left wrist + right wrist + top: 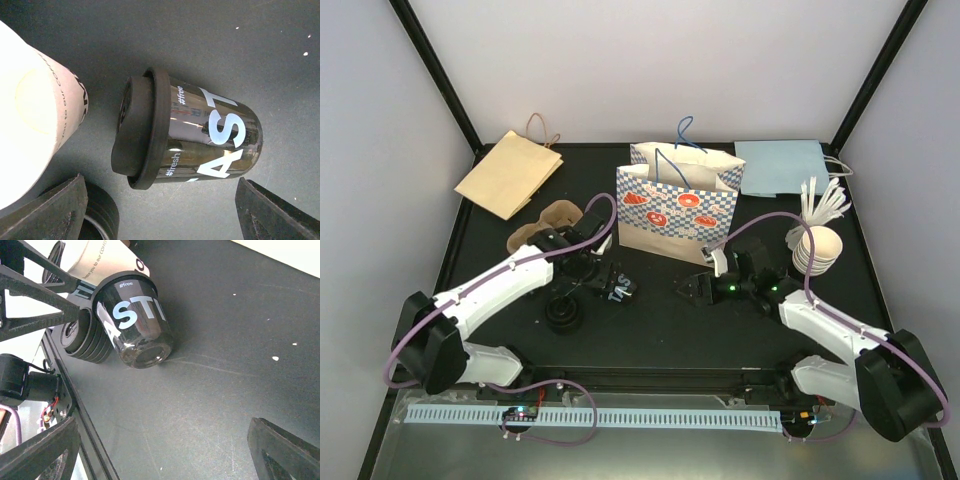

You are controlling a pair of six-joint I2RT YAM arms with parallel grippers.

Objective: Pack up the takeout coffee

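A black table (660, 335) is filling the whole cell, with white walls (650, 60) closing it in and black posts (435, 70) running up the back corners. Well beyond both sets of jaws, a checkered paper bag (675, 205) is standing upright with its mouth open. A brown paper bag (508, 172) is lying flat far out past the left arm, and a pale blue bag (782, 165) is lying flat far past the right arm. A cardboard cup carrier (542, 225) is sitting just behind the left wrist. A white stack (817, 248), cups or lids, I cannot tell which, is resting behind the right arm with white stirrers (823, 200) beside it. The left gripper (161, 181) is hovering low with its jaws spread wide, gripping nothing. The black coffee cup (200, 137), lidded and carrying white lettering, is lying on its side just ahead of the fingertips, across the gap and touching neither finger. A white paper cup (35, 115) is lying near its lidded end, and a pile of black lids (100, 220) is peeking out from behind one finger. The right gripper (165, 422) is facing in from the other side, its jaws also spread wide and holding nothing, with bare table between them and the black cup's base well ahead.
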